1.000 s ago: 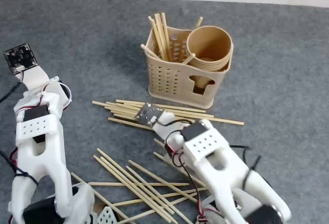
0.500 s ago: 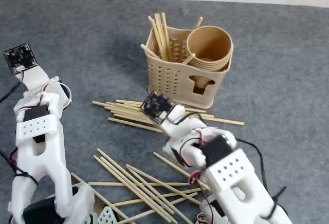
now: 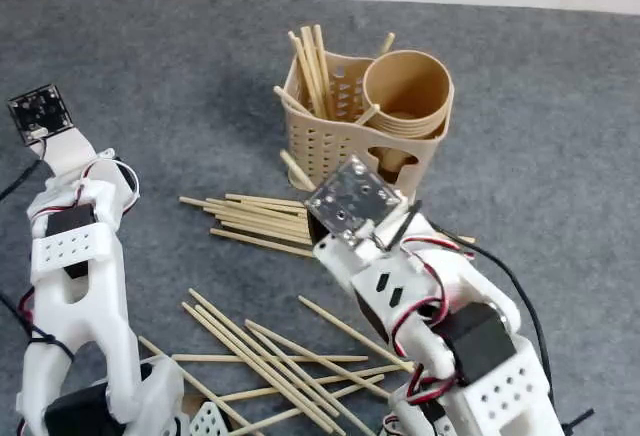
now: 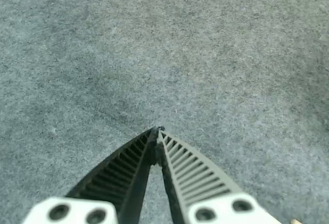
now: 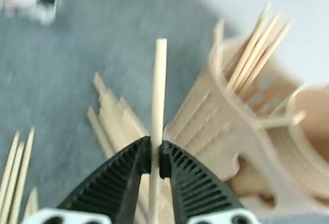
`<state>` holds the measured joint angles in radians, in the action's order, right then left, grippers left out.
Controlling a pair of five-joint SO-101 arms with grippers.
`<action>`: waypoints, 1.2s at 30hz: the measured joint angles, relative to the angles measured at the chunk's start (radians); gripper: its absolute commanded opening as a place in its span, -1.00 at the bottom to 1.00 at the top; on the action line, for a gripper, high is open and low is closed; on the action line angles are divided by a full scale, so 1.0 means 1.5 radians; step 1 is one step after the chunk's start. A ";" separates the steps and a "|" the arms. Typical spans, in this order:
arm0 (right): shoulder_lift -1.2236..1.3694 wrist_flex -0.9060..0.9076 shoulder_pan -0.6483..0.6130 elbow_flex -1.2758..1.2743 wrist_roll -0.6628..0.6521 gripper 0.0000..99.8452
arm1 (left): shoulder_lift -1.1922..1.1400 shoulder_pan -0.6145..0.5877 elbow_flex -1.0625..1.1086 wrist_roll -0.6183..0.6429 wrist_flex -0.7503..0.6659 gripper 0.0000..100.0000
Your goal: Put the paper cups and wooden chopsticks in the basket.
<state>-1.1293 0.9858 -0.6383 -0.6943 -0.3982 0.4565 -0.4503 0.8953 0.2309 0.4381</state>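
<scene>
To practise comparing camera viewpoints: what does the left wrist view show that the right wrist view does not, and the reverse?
Left wrist view: the left gripper, shut on nothing, over grey carpet. Right wrist view: the right gripper shut on one wooden chopstick, the basket holding upright chopsticks, and loose chopsticks lying on the carpet next to it. Shared: dark ribbed fingers, closed, above the same carpet.

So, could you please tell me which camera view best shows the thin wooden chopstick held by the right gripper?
The right wrist view: the pale wooden chopstick stands clamped in the right gripper, close up, with the beige perforated basket behind it. The high view catches its end poking out beyond the arm; the left wrist view faces grey carpet.
</scene>
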 measured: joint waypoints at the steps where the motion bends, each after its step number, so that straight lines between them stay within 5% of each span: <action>1: -0.003 -0.029 0.000 0.000 0.000 -0.99 | 0.000 0.000 0.000 0.000 0.000 -0.98; 21: 0.007 -0.484 0.000 0.001 0.002 -0.99 | 0.000 0.000 0.000 0.000 0.000 -0.98; 36: 0.213 -0.517 0.000 0.093 0.002 -0.99 | 0.000 0.000 0.000 0.000 0.000 -0.98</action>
<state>-0.8101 0.2110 -0.6383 -0.5547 -0.3951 0.4565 -0.4503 0.8953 0.2309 0.4381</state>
